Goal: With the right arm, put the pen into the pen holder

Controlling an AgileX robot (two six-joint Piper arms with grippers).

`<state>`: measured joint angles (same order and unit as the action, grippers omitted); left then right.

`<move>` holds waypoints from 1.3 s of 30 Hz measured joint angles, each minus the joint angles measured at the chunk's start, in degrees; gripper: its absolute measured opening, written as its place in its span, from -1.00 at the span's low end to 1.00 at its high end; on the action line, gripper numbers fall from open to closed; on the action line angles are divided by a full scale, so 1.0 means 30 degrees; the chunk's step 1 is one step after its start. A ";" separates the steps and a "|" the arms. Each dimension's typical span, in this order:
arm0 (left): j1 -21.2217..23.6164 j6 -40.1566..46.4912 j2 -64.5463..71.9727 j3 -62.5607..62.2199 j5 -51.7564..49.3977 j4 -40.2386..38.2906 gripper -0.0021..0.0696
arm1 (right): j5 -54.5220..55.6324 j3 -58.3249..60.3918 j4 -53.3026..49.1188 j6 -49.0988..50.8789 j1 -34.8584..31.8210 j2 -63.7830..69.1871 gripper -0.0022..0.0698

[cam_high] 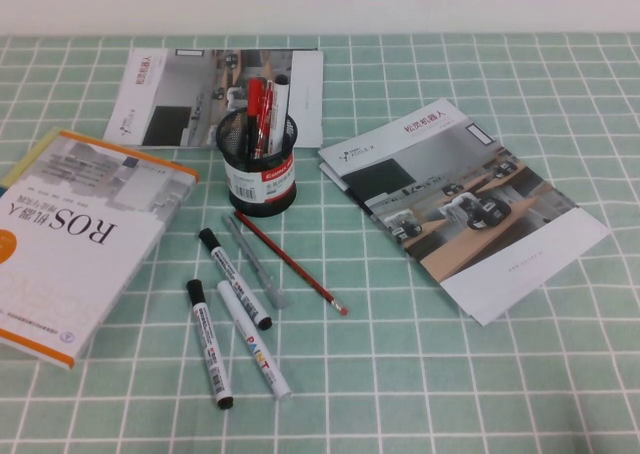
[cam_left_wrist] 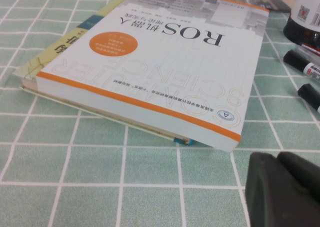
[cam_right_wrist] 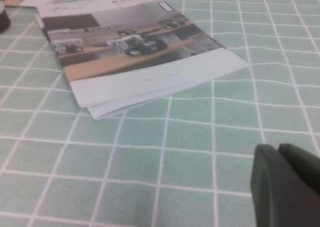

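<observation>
Ahead of the right gripper (cam_right_wrist: 279, 154) lies a brochure (cam_right_wrist: 135, 52) on the bench (cam_right_wrist: 210, 152); the holder (cam_high: 258, 169) stands beyond the brochure's far corner. The pen (cam_high: 265, 114) already stands in the holder, long axis near upright, cap up. By the layout, the left arm is the nearer, yet no insertion move appears to be left. Both arms sit low and withdrawn, outside the high view. Right jaws: pressed together, empty. The left gripper (cam_left_wrist: 276, 162) hovers just short of a book (cam_left_wrist: 160, 67), jaws likewise pressed together. 2 markers (cam_left_wrist: 305, 67) lie beyond it.
</observation>
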<state>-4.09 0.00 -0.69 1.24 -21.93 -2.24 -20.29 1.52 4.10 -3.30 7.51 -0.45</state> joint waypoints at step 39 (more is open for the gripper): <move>0.0000 0.0000 0.0000 0.0000 0.0000 0.0000 -0.95 | 0.0036 0.0000 0.1284 -0.0274 -0.0030 0.0000 -0.99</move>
<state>-4.09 0.00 -0.69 1.24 -21.93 -2.24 -20.18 1.52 7.96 -4.12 7.42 -0.45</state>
